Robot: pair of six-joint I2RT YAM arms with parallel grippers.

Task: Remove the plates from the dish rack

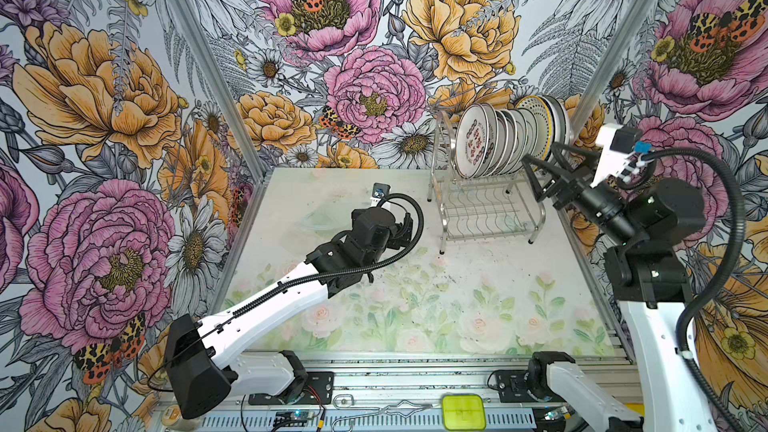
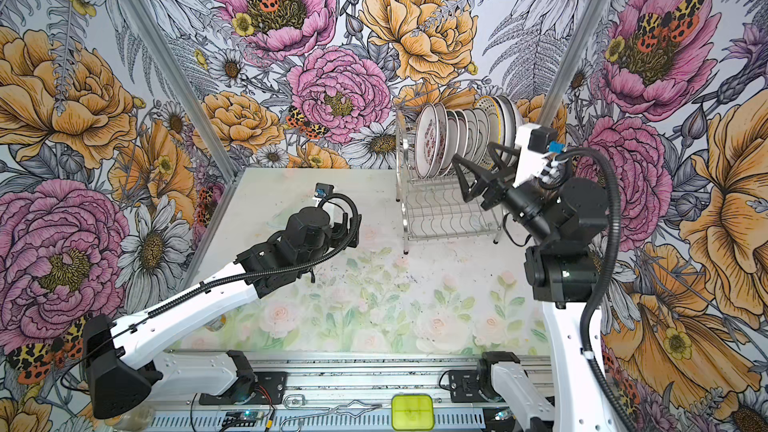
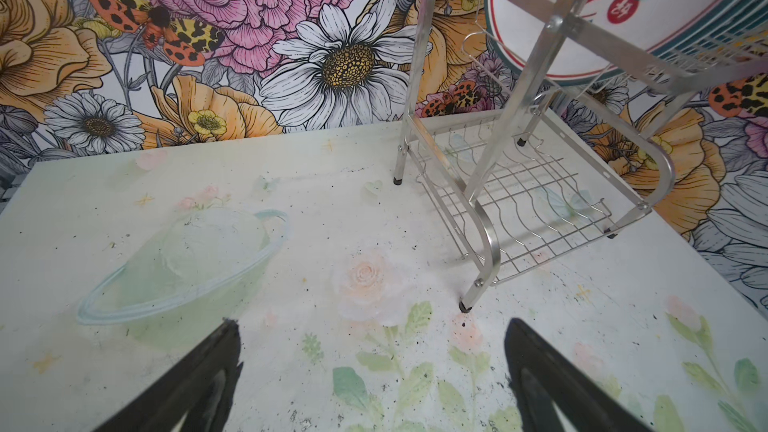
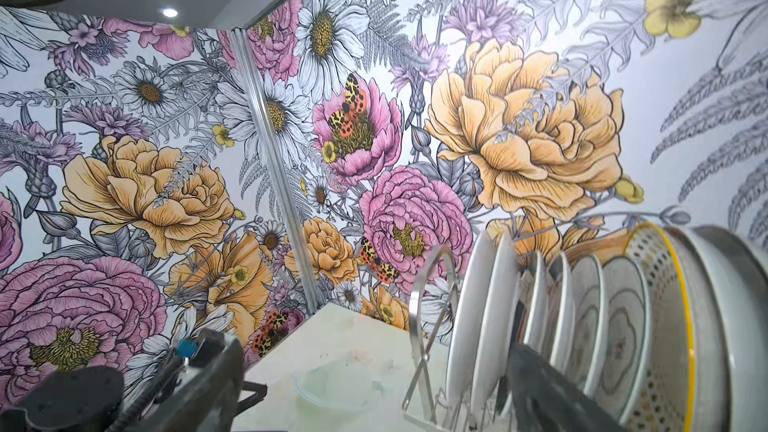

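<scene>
Right now we see the dish rack [image 1: 478, 218] standing at the far right corner of the table [image 1: 415, 297]. The plates [image 1: 511, 135] are lined up on edge along its upper level, all leaning the same way. The red-lettered plate [image 1: 471, 145] is at the left end of the row, and the yellow-rimmed plate [image 1: 534, 116] sits toward the right end.

Our left arm [image 1: 270, 301] reaches out from its base at the near left edge in a long diagonal over the table, with its wrist folded downward. The left gripper [image 3: 372, 326] hangs well above the tabletop, to the left of the rack's near left leg [image 3: 463, 305]. Its fingers are spread wide and grip nothing.

Our right arm [image 1: 648, 326] rises steeply from the near right edge to a high elbow, and its forearm then angles back toward the rack. The right gripper [image 1: 540, 153] is raised to the level of the plates' lower halves, at the right part of the row, with its fingers splayed and holding nothing. In the right wrist view one finger [image 4: 536, 371] lies in front of the plates' lower edges; we cannot tell whether it touches them.
</scene>
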